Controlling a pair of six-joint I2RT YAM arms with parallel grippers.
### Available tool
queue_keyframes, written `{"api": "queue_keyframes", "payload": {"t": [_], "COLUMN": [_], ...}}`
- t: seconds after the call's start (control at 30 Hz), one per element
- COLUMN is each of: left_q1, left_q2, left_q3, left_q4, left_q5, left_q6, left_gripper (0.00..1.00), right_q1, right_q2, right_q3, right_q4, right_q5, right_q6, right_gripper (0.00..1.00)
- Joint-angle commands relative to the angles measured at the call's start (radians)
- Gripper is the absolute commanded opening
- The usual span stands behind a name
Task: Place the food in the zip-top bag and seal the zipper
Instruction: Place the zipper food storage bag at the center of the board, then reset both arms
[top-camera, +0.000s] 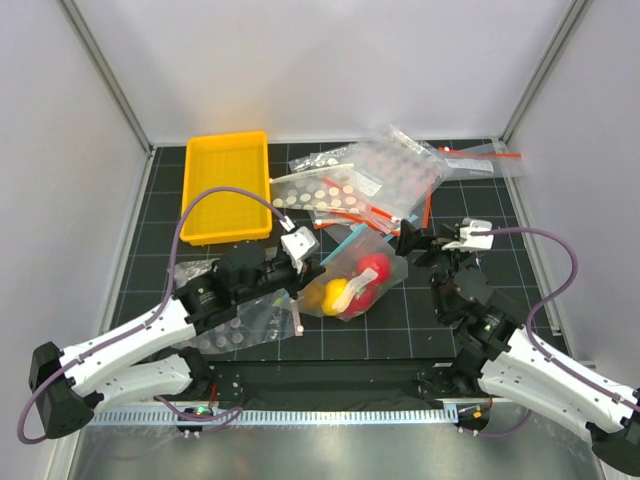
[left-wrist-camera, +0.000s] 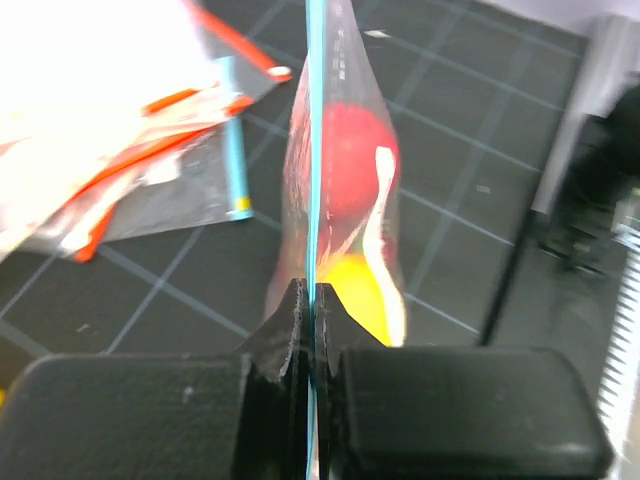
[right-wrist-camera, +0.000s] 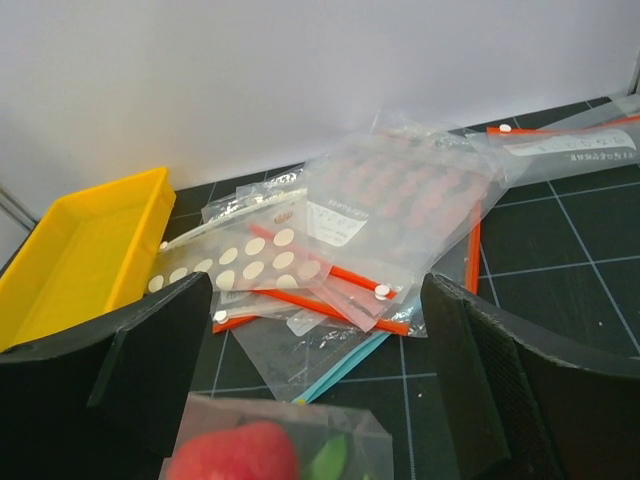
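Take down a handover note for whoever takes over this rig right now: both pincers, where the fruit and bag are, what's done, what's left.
Left pincer: shut on the zipper of the zip-top bag.
Right pincer: open, empty, beside the bag.
Food: a red fruit and the lemon show inside the bag; the other two I cannot confirm.
Done: loading, apparently.
Left: confirm all four fruits are in, then check the zipper is pressed shut along its whole length.
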Motion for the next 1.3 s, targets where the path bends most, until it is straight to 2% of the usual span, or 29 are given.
{"api": "queue_keyframes", "payload": {"t": [0.0,0.03,0.07,0.13,0.17,0.2,0.27,0.3,0.37,0.4,0.53,0.67,0.8,0.93,1.27], "left_q1": [0.0,0.0,0.0,0.0,-0.001,0.0,0.0,0.0,0.0,0.0,0.0,0.0,0.0,0.0,0.0], "left_q2": [0.023,0.05,0.064,0.104,0.11,0.107,0.071,0.052,-0.023,-0.054,-0.201,-0.363,-0.518,-0.62,-0.576], "left_q3": [0.053,0.053,0.056,0.077,0.083,0.083,0.071,0.062,0.022,0.007,-0.055,-0.159,-0.266,-0.32,-0.294], "left_q4": [0.083,0.11,0.118,0.114,0.115,0.12,0.138,0.146,0.175,0.177,0.135,0.176,0.284,0.341,0.316], "left_q5": [-0.215,-0.251,-0.291,-0.383,-0.412,-0.478,-0.488,-0.486,-0.535,-0.565,-0.933,-1.052,-1.078,-1.023,-0.935], "left_q6": [0.018,0.023,0.029,0.021,-0.012,-0.037,-0.066,-0.078,-0.106,-0.117,-0.306,-0.341,-0.37,-0.354,-0.321], "left_gripper": [0.02,0.04,0.12,0.31,0.58,0.66,0.76,0.87,0.99,1.0,1.0,1.0,1.0,1.0,1.0], "right_q1": [-0.001,-0.001,-0.001,-0.001,0.001,-0.001,0.001,-0.001,-0.001,0.001,-0.001,-0.001,-0.001,-0.001,-0.001], "right_q2": [0.044,0.059,0.089,0.125,0.161,0.179,0.211,0.236,0.253,0.257,0.241,0.163,0.049,-0.02,0.046], "right_q3": [0.077,0.086,0.107,0.15,0.169,0.187,0.244,0.262,0.311,0.322,0.344,0.302,0.243,0.181,0.233], "right_q4": [-0.004,-0.025,-0.04,-0.086,-0.106,-0.131,-0.205,-0.231,-0.327,-0.352,-0.444,-0.528,-0.539,-0.453,-0.531], "right_q5": [0.034,0.059,0.073,0.129,0.148,0.165,0.218,0.249,0.304,0.326,0.395,0.547,0.604,0.605,0.624], "right_q6": [0.059,0.072,0.079,0.101,0.14,0.162,0.208,0.257,0.323,0.367,0.437,0.553,0.601,0.566,0.602], "right_gripper": [0.95,0.96,1.0,0.99,1.0,1.0,1.0,1.0,1.0,1.0,1.0,1.0,1.0,1.0,1.0]}}
